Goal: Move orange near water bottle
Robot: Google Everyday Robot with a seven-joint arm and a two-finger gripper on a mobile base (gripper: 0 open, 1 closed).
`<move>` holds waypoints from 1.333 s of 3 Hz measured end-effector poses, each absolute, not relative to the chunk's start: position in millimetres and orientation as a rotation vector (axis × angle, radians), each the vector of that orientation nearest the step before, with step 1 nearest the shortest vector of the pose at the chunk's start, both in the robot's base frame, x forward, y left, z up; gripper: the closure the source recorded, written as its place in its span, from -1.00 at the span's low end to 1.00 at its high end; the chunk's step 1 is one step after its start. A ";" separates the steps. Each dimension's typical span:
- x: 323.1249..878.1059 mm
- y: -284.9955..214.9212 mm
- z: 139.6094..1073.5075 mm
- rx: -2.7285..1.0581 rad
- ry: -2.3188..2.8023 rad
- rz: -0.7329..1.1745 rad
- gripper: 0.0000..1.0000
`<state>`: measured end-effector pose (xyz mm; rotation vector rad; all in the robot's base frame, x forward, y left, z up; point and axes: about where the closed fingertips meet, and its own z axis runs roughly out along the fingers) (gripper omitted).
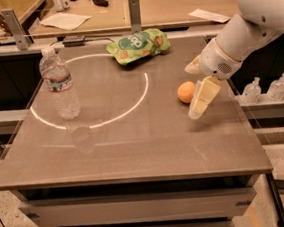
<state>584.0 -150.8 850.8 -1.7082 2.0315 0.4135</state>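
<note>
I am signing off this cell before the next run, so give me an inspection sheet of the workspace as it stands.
Surface: brown table, with a white ring of light reflected on it.
Job's things: orange on the right side; water bottle upright on the left, far from the orange.
Clutter: green snack bag lying at the far edge.
Grippers: gripper low on the right, open, right beside the orange and not holding it.
Cables: dark lead along the ledge behind the table.
Surroundings: two small pump bottles on a ledge to the right; wooden desk with papers behind.
</note>
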 end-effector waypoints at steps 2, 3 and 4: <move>586.9 -162.3 839.5 -1.708 2.033 0.469 -0.19; 589.4 -162.0 841.4 -1.729 2.013 0.477 0.26; 587.0 -159.4 844.3 -1.727 2.020 0.483 0.72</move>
